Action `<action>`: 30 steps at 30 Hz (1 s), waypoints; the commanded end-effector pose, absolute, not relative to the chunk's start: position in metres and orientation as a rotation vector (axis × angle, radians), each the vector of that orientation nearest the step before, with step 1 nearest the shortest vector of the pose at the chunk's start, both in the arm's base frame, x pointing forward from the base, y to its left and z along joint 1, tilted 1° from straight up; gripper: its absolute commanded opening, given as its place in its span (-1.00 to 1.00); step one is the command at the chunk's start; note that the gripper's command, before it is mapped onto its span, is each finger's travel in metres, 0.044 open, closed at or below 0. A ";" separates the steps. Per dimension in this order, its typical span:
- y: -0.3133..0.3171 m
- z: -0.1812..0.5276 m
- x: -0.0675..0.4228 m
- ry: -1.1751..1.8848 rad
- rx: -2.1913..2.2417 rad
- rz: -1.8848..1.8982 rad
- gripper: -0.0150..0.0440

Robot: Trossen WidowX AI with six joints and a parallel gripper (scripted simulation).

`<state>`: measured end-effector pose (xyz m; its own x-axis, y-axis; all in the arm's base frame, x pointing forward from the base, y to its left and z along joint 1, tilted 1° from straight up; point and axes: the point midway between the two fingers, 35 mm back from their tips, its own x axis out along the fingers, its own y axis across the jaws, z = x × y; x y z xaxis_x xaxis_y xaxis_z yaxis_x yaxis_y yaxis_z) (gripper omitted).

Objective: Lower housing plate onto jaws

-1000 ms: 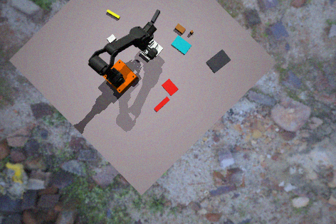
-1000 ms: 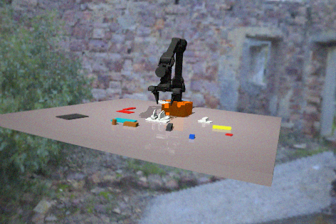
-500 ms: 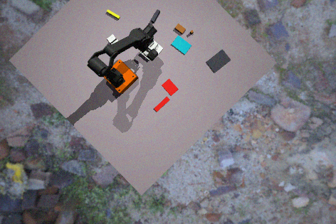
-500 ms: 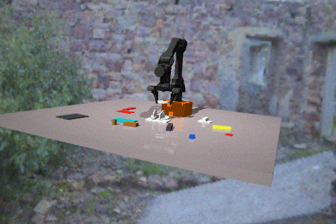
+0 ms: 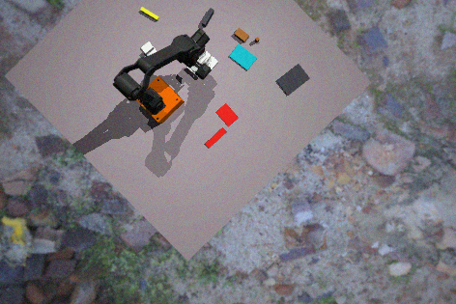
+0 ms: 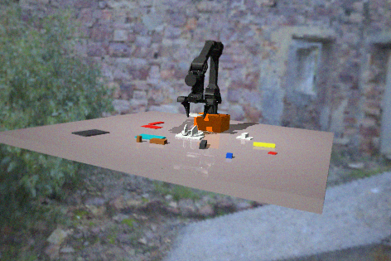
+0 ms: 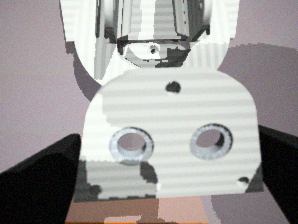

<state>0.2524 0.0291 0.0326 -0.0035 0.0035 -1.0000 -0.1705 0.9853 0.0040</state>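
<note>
The white housing plate (image 6: 193, 115) (image 7: 170, 110) has two ringed holes and several small dark holes. My gripper (image 6: 196, 114) (image 7: 164, 137) is shut on its two side edges, one black finger on each side. The white base (image 5: 213, 62) (image 6: 190, 137) (image 7: 220, 55) with two upright jaws stands on the table. In the exterior view the held plate is above and behind the base, apart from it. In the wrist view the base is beyond the plate's rounded edge, and the plate covers part of it. The jaw stubs cannot be made out. In the top view the arm hides most of the plate.
The orange block (image 5: 170, 102) (image 6: 221, 124) under the arm is close behind the held plate. A small white part (image 5: 148, 48) (image 6: 244, 137) lies to one side. A dark block (image 5: 208, 17) (image 6: 203, 144), a cyan plate (image 5: 242, 57) (image 6: 151, 137) and a brown block (image 5: 242, 35) (image 6: 158, 142) lie around the base.
</note>
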 end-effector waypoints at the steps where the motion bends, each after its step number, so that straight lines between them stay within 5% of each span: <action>1: 0.028 0.032 0.252 1.569 -0.137 0.137 0.70; 30: 0.028 0.026 0.253 1.569 -0.137 0.137 0.70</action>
<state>0.2534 0.0292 0.0314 0.0018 0.0040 -1.0000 -0.1705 0.9853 0.0037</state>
